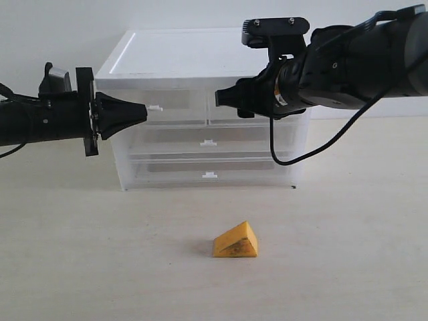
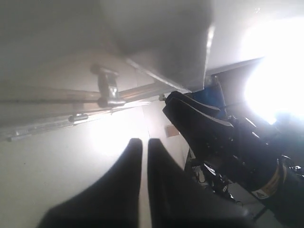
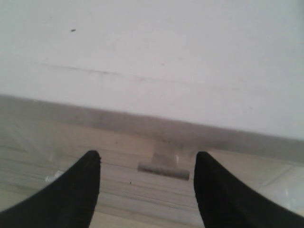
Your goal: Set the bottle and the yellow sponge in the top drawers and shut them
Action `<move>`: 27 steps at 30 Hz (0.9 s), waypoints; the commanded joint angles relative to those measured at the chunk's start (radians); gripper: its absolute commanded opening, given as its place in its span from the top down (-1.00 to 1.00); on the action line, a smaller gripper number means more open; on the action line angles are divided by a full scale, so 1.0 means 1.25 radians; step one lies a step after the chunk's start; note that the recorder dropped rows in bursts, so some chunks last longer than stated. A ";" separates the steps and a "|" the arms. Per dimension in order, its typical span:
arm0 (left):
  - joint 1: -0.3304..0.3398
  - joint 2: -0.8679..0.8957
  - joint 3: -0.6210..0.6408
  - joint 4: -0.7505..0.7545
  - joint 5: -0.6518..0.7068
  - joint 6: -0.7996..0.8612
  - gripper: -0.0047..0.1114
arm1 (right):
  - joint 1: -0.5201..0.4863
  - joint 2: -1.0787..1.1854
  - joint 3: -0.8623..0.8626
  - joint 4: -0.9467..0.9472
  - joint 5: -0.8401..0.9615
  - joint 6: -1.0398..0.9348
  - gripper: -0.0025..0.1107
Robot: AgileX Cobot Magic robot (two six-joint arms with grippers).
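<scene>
Exterior view: left pincer (image 1: 143,112) is clenched, jaws pressed together, nothing between them. Its tip is level with the clip handle (image 1: 155,108) of the top drawer straight ahead of it and just beside that handle; can't tell if they touch. Left wrist view agrees: both fingers (image 2: 121,185) lie side by side with only a hairline gap. The handle is ahead of the tips and off to one side, not between them.

Right pincer (image 1: 221,97) is released, jaws spread wide, holding nothing. Right wrist view: the second handle (image 3: 164,167), on the other top drawer, sits ahead of the tips and in line with the gap between the fingers (image 3: 76,190). It isn't gripped; contact with the drawer front can't be judged.

Top drawers (image 1: 177,107) both look pushed in, fronts even with the chest (image 1: 180,57).

Yellow sponge (image 1: 236,242) lies on the table (image 1: 73,267), well below both pincers and nearer the camera than either. It is roughly under the right pincer's tip and well apart from both. It rests on a flat face, sloped side up.

Full-width drawers (image 1: 208,150) sit below pincer level and look shut. Cable (image 1: 294,159) loops down from the right arm in front of the chest.
</scene>
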 commanded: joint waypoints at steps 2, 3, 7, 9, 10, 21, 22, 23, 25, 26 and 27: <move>-0.001 -0.006 0.003 -0.012 0.009 -0.008 0.58 | -0.008 -0.002 -0.011 -0.021 -0.015 -0.006 0.01; -0.001 -0.006 0.003 -0.012 0.009 -0.008 0.46 | -0.008 -0.002 -0.011 -0.021 -0.012 -0.006 0.01; -0.001 -0.001 0.003 -0.012 0.009 -0.023 0.04 | -0.008 -0.002 -0.011 -0.021 -0.011 -0.006 0.01; -0.001 0.009 0.003 -0.012 0.009 -0.023 0.02 | -0.008 -0.002 -0.011 -0.020 -0.011 -0.006 0.01; -0.001 0.018 0.003 -0.012 0.009 -0.023 0.04 | -0.008 -0.002 -0.011 -0.020 -0.011 -0.006 0.01; -0.014 0.096 -0.063 -0.012 0.009 -0.019 0.04 | -0.008 -0.002 -0.011 -0.020 -0.011 -0.009 0.01; -0.016 0.096 -0.067 -0.012 0.009 -0.017 0.05 | -0.008 -0.002 -0.011 -0.020 -0.011 -0.010 0.01; -0.017 0.096 -0.070 -0.012 0.009 -0.018 0.07 | -0.008 -0.002 -0.011 -0.020 -0.011 -0.013 0.01; -0.019 0.096 -0.079 -0.012 0.009 -0.022 0.12 | -0.008 -0.002 -0.011 -0.020 -0.011 -0.014 0.01; -0.019 0.096 -0.084 -0.012 0.009 -0.022 0.14 | -0.008 -0.002 -0.011 -0.020 -0.011 -0.014 0.01; -0.019 0.096 -0.088 -0.012 0.009 -0.022 0.15 | -0.008 -0.002 -0.011 -0.020 -0.015 -0.014 0.01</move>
